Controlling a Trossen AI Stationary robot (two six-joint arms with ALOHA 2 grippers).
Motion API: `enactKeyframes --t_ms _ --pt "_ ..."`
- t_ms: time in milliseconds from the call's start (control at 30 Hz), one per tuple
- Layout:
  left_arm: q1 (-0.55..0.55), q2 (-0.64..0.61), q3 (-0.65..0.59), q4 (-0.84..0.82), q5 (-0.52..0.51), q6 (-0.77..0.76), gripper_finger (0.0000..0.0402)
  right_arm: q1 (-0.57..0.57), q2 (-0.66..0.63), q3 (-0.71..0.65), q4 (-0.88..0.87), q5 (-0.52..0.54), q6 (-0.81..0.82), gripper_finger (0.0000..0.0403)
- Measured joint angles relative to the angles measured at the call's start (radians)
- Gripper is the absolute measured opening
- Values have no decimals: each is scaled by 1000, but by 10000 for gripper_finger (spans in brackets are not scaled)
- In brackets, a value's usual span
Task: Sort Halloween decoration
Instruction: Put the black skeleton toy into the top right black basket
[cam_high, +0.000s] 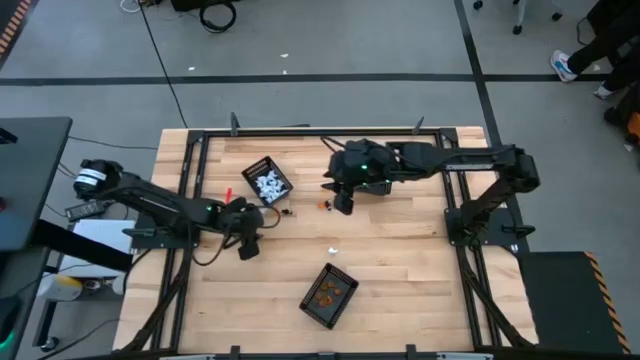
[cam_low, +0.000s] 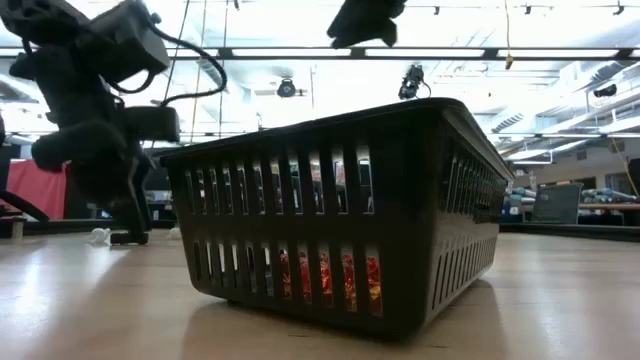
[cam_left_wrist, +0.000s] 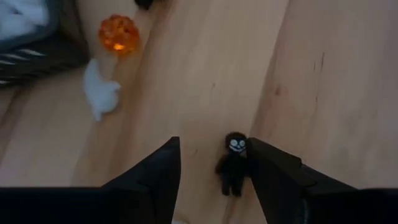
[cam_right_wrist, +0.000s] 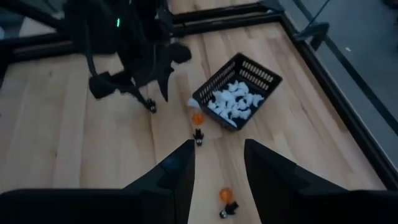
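Observation:
The Halloween decoration is scattered as tiny trinkets. A black figure (cam_left_wrist: 233, 163) lies on the wood between the open fingers of my left gripper (cam_left_wrist: 211, 146), close beside one finger; whether it touches, I cannot tell. An orange trinket (cam_left_wrist: 118, 32) and a white ghost (cam_left_wrist: 99, 90) lie just beyond. My left gripper (cam_high: 248, 246) is low over the table's left middle. My right gripper (cam_high: 343, 204) hangs high over the far middle, open and empty (cam_right_wrist: 219, 146). Below it lie an orange trinket (cam_right_wrist: 225, 194) and a black one (cam_right_wrist: 229, 210).
A black mesh basket (cam_high: 268, 183) holding white trinkets stands at the far left of centre. Another basket (cam_high: 328, 295) with orange ones stands near the front edge and fills the low view (cam_low: 340, 220). A loose white trinket (cam_high: 333, 250) lies mid-table. A black frame (cam_high: 320, 132) edges the table.

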Motion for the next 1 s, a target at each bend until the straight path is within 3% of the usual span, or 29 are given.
enactKeyframes --t_ms 333,800,1000 --pt "-3 127 8 68 29 -54 184 15 -107 -118 34 34 67 144" --pt "-44 130 6 68 54 -79 32 12 -118 -119 48 66 34 144" --pt "-9 132 34 51 100 -143 23 11 -120 -119 52 81 19 144"
